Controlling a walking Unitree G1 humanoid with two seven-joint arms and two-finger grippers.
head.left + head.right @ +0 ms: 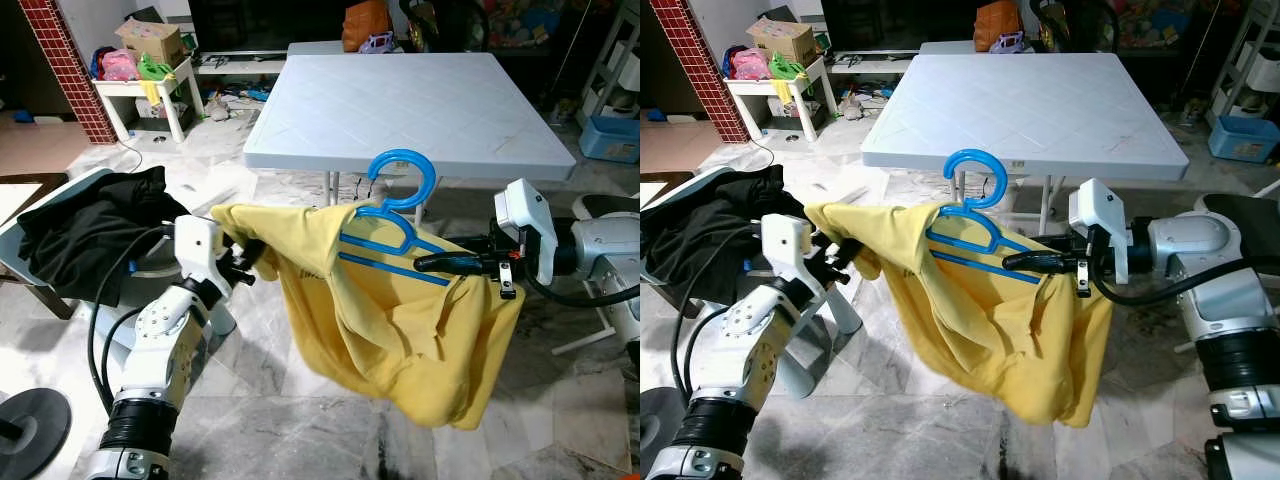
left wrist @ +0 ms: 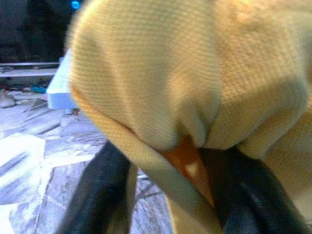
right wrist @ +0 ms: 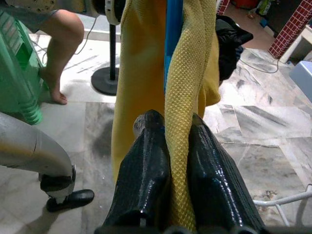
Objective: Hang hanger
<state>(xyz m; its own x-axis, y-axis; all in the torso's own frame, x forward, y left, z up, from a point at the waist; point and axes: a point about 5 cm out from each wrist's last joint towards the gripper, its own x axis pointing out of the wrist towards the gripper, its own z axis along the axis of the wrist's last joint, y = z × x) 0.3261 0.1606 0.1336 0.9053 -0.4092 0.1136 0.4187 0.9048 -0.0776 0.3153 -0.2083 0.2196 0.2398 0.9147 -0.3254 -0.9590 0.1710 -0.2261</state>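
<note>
Evidently mid-carry: left claw is open at the yellow shirt, right claw grips shirt and blue hanger, held near the white desk. Next, find a rail.

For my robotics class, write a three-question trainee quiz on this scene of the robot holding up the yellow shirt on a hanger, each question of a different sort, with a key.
1. True or false: the blue hanger already hangs from a rail.
2. Multiple choice: what does the right gripper pinch? A. bare hook B. a fold of the yellow shirt C. a cable
3. Fill in: the left gripper is open at the shirt's other ____.

Key
1. False: its hook is free in the air, in front of the white table.
2. B: the fingers are shut on yellow cloth, with the blue hanger just beyond.
3. End: the cloth bunches by its open fingers.
</note>
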